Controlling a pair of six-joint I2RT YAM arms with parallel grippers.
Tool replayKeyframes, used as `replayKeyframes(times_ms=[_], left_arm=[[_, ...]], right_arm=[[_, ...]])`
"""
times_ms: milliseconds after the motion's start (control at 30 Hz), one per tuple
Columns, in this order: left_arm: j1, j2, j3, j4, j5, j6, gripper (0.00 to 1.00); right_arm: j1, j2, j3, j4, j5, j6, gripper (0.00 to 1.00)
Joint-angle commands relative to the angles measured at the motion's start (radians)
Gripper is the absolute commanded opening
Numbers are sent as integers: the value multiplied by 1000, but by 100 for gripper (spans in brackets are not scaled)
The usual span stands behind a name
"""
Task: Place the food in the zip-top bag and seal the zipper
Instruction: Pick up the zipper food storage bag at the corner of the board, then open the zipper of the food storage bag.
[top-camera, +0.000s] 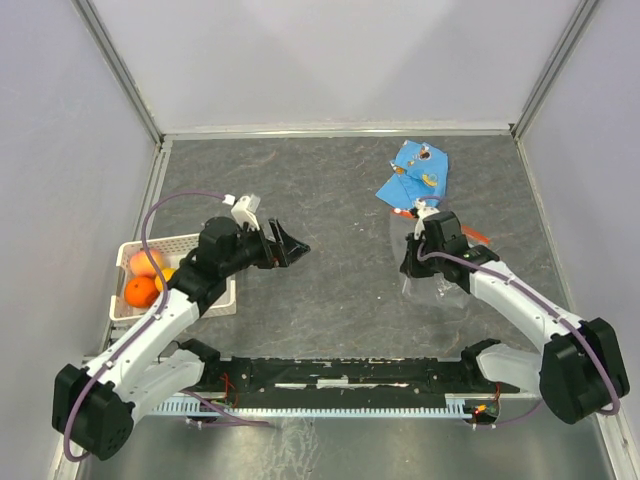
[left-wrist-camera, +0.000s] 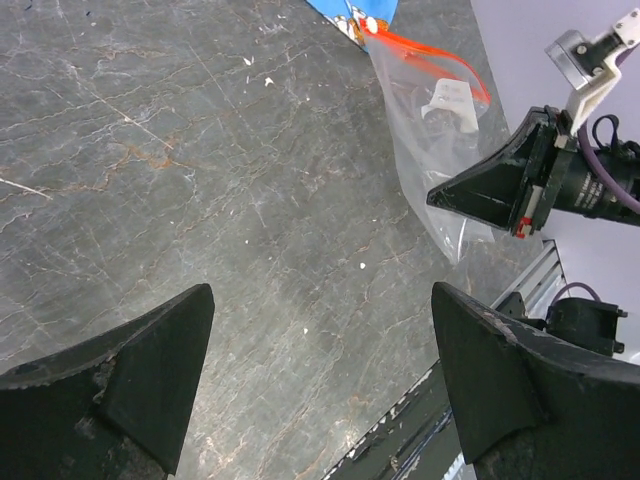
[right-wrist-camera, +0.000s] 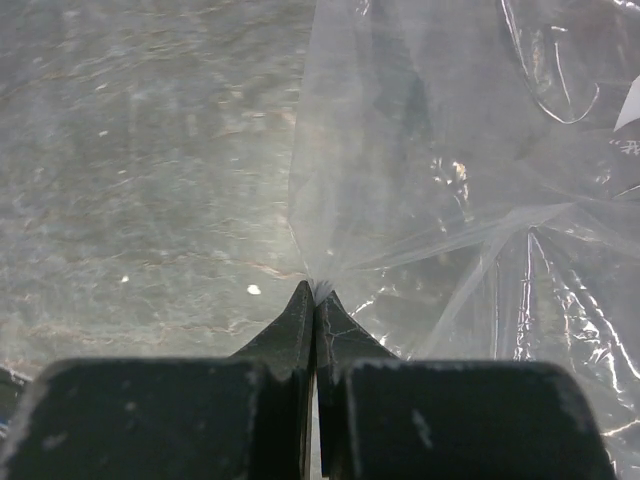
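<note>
Dark grey marbled table (top-camera: 340, 300) bearing a white lattice basket (top-camera: 128, 250) at its near left edge, a blue printed packet (top-camera: 415, 172) far right, and a clear plastic bag (left-wrist-camera: 420, 170) just beside the packet, nearer.

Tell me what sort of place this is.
Probably a robot lab test cell, not a kitchen: blank grey walls box in a stone-patterned table, a left arm and right arm are bolted at its near edge, and toy fruit sits in a white basket.
</note>
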Motion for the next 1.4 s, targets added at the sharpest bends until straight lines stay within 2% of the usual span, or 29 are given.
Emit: replayKeyframes(times_ms=[0,333,700,800,867,1133,1233,1300,1367], left_arm=[[-6,0,-19,75,-25,-44,95],[-24,59,-44,182,0,-89,95],[-32,104,-165,358,-59,-173,85],[-32,87,-189,374,-103,-176,77],[-32,75,-201,394,-113,-176,67],[-44,61,-209,442,-134,-164,4],[-62,36,-226,477,-160,-157,3],[-82,11,-235,488,-198,-143,3],[-112,-20,-235,488,-260,-108,3]], right_arm=[[95,-15,41,128,-61,-93,2],[418,7,83,240,-62,-302,2],[570,63,125,322,0,-385,2],[592,78,129,341,7,-393,2],[602,88,130,351,10,-394,2],[616,112,141,373,60,-359,2],[615,106,155,373,71,-327,11],[615,99,164,373,89,-294,26],[616,90,186,347,149,-239,36]])
